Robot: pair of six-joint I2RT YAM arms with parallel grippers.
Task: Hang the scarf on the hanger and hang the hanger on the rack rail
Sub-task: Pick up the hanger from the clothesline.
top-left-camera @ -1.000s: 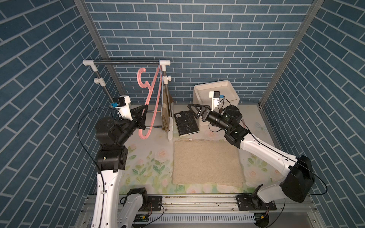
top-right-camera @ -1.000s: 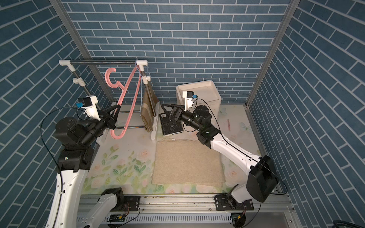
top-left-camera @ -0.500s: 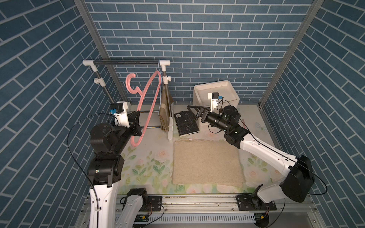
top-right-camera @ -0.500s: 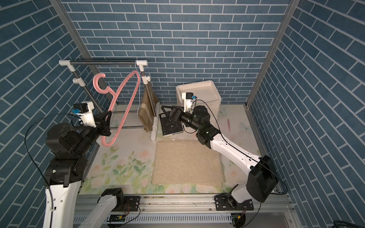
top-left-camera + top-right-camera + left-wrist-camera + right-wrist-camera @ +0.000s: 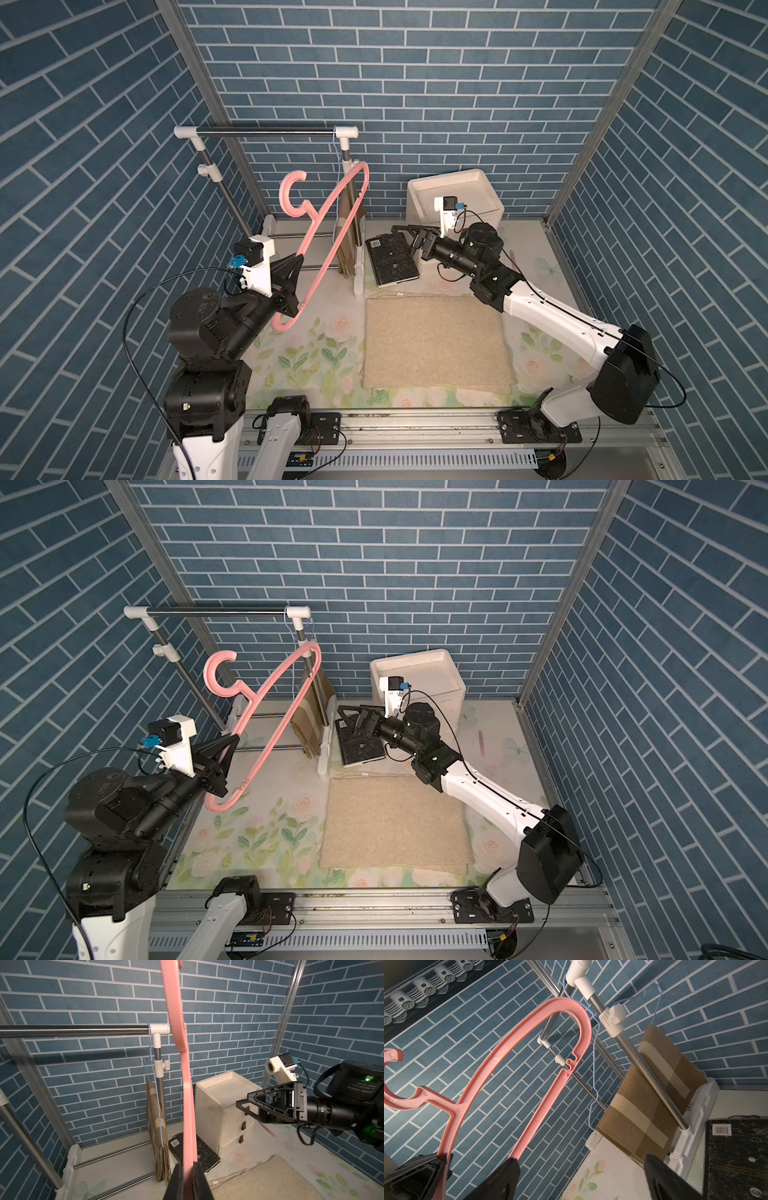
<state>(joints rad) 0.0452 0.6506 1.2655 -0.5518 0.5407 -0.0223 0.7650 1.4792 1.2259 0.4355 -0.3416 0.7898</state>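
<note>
Hanger (image 5: 316, 217) hook in both top views, edge-on in left wrist view

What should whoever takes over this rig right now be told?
Left gripper: jaws shut on the pink hanger, which is held tilted in the air with its hook off the rail.
Right gripper: jaws open, empty, near the black book.
Scarf: lying flat on the table, neither arm touching it.
Done: hanger in hand.
Left: probably the right arm picks up the scarf and drapes it over the hanger.
</note>
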